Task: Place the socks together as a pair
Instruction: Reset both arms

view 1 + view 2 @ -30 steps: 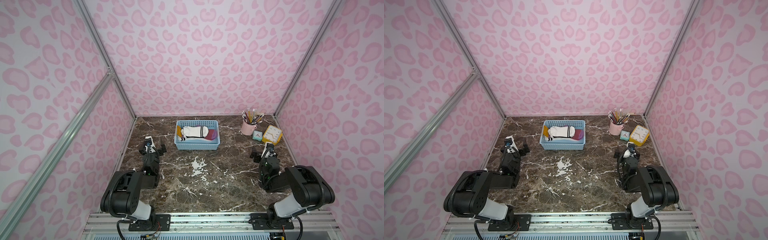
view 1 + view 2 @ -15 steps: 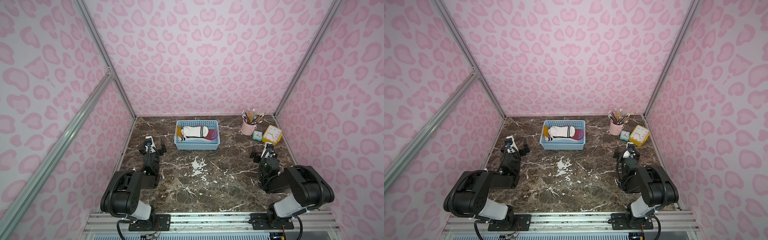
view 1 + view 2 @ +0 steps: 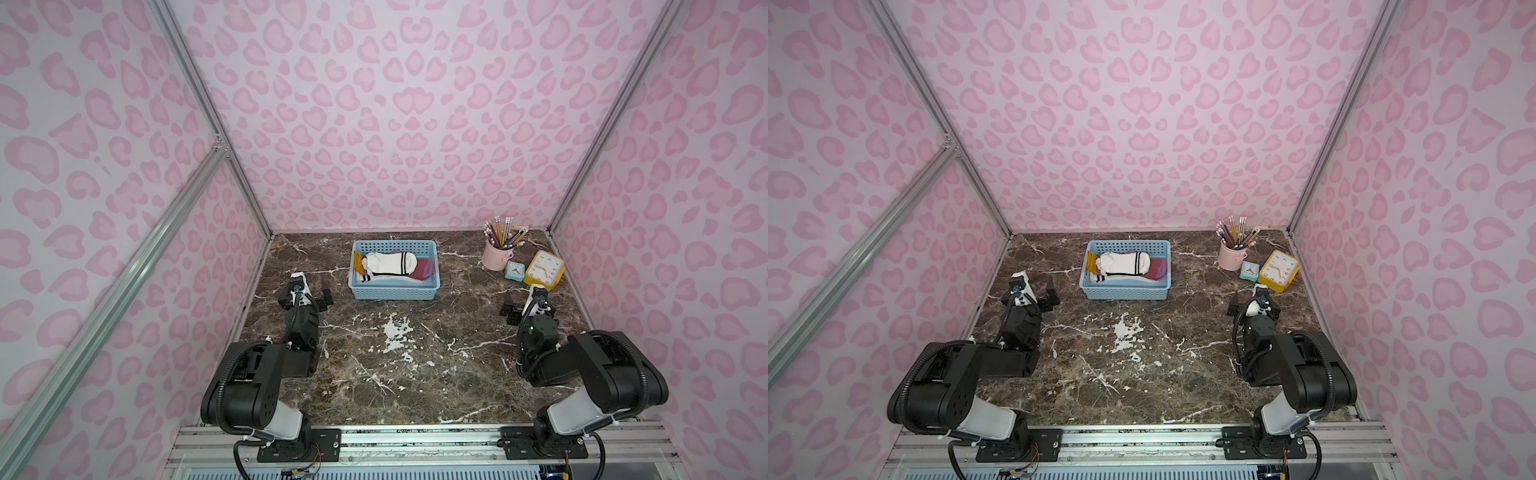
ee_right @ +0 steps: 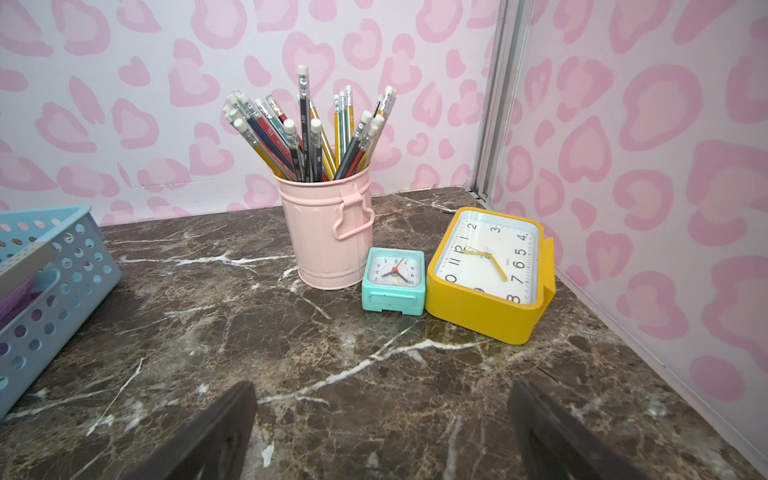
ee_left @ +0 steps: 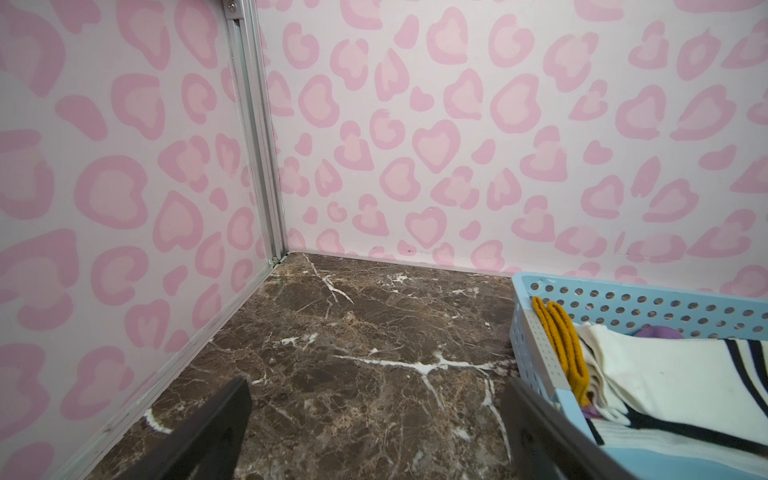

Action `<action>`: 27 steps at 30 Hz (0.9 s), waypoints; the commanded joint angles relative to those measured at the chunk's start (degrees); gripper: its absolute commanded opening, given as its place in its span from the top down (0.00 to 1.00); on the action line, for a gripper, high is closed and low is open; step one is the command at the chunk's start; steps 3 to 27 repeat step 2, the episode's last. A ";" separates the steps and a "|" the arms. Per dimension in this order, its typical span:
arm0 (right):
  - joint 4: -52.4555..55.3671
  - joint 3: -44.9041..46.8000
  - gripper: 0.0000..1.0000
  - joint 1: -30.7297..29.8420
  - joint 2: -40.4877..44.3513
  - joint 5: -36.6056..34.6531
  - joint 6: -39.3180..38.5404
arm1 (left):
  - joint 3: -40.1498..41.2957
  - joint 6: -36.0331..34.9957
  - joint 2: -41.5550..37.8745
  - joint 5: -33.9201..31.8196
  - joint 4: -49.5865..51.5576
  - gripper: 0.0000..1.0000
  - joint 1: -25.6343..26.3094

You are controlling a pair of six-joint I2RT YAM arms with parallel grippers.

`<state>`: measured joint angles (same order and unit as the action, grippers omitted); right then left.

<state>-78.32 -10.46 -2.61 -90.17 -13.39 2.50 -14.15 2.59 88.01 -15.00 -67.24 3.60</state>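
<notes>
Blue plastic basket (image 3: 394, 294) is standing at the back of the marble table (image 3: 415, 374). Inside it a white sock (image 3: 388, 263) with two black bands is lying on top, and a maroon sock (image 3: 419, 268) with purple toe is showing beneath it. The left hand (image 3: 305, 296), near the basket, and the right hand (image 3: 528, 306), well apart from it, are both spread wide and grasping nothing.

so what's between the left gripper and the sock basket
Nothing: only bare marble tabletop separates the open left gripper from the blue basket holding the socks, in both top views.
</notes>
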 commanded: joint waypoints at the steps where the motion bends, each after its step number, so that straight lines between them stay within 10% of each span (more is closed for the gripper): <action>1: -2.48 -0.11 0.01 -0.09 0.02 0.30 -0.66 | -0.36 -0.49 -0.24 0.33 -2.41 0.02 0.01; 27: -2.71 -0.01 0.01 -0.03 0.04 0.29 -0.66 | -0.43 -0.55 -0.28 0.33 -2.45 0.02 0.01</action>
